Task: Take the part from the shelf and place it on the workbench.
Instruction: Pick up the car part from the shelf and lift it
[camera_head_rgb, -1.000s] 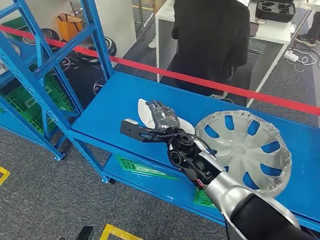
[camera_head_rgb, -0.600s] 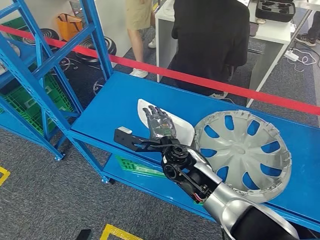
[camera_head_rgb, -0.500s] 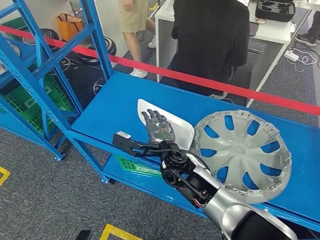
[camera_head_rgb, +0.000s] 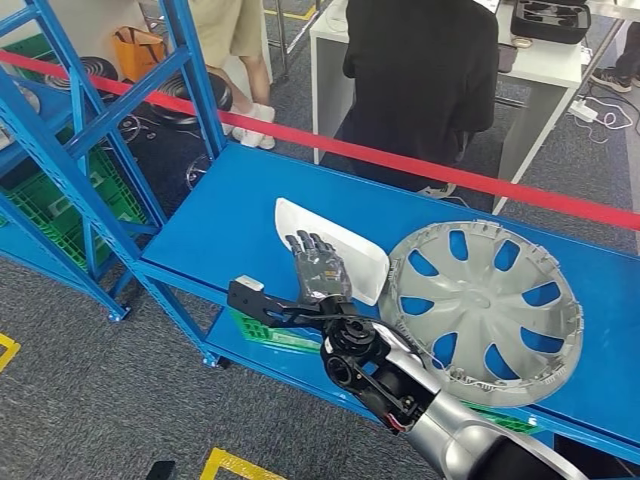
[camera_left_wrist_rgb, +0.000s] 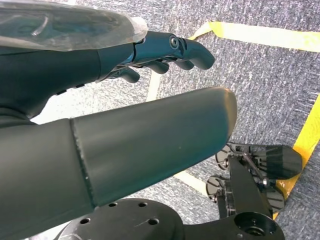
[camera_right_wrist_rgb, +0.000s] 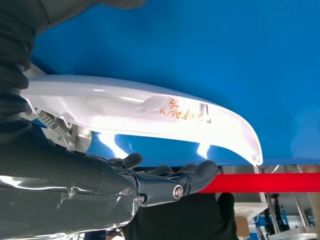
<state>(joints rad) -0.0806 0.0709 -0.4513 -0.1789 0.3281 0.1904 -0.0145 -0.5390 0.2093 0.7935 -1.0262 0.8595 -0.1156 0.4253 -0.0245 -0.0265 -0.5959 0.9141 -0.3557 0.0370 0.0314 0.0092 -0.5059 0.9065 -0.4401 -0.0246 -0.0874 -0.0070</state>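
Blue shelf (camera_head_rgb: 226, 215) underfoot of everything, fenced behind by a red barrier tape (camera_head_rgb: 423, 165). Right hand (camera_head_rgb: 321, 268) hovering flat just above the near edge of the white part (camera_head_rgb: 355, 258), fingers (camera_right_wrist_rgb: 196, 175) slightly curled, gripping nothing; apparently not yet picked up, since the part lies on the shelf, so placing looks still to come. Just beyond that part, to the hand's right, a silver hubcap (camera_head_rgb: 490, 300), rims near or touching, hard to tell. Farther off to the hand's left, the blue shelf frame (camera_head_rgb: 83, 150). Left hand (camera_left_wrist_rgb: 166, 50) hanging over grey floor, fingers loosely curled, empty. Whether palm brushes the part: hidden by the hand itself. Orange scrawl on the part unreadable. Person in black beyond the tape, cut off by the frame.
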